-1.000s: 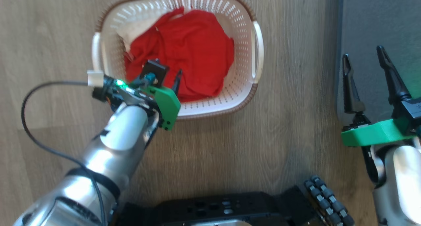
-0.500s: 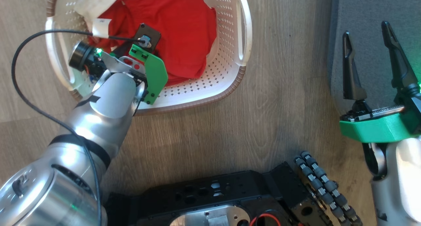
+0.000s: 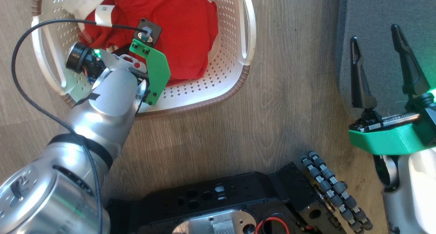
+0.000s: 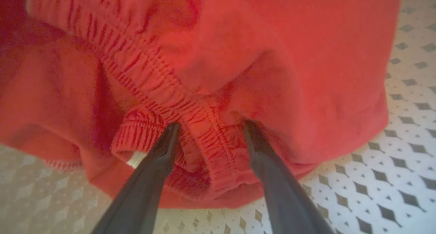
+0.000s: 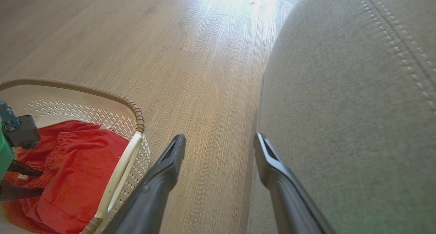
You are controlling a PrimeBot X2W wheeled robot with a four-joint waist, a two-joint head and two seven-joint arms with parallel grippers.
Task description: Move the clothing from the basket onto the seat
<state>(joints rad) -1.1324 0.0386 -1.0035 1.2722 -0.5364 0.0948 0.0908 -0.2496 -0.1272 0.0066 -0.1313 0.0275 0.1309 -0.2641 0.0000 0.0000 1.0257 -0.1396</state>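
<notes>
The red clothing (image 3: 184,26) lies bunched in the cream basket (image 3: 218,80) at the top left of the head view. My left arm reaches down into the basket, and its green wrist mount (image 3: 155,70) hides the fingers there. In the left wrist view my left gripper (image 4: 211,125) is open, its tips pressed into the red clothing (image 4: 272,57) on either side of a ribbed band. My right gripper (image 3: 374,34) is open and holds nothing, over the edge of the grey seat (image 3: 385,9). The right wrist view shows the seat (image 5: 340,108) and the basket (image 5: 138,121).
The basket stands on a wooden floor (image 3: 272,118), with a strip of floor between it and the seat. My black base (image 3: 221,206) and a roller wheel (image 3: 333,189) sit at the bottom. A black cable (image 3: 20,80) loops from the left wrist.
My left arm has gone from the basket's near rim down into it, onto the red fabric. The head camera has shifted, so the basket sits further up and left. The right gripper stays open.
</notes>
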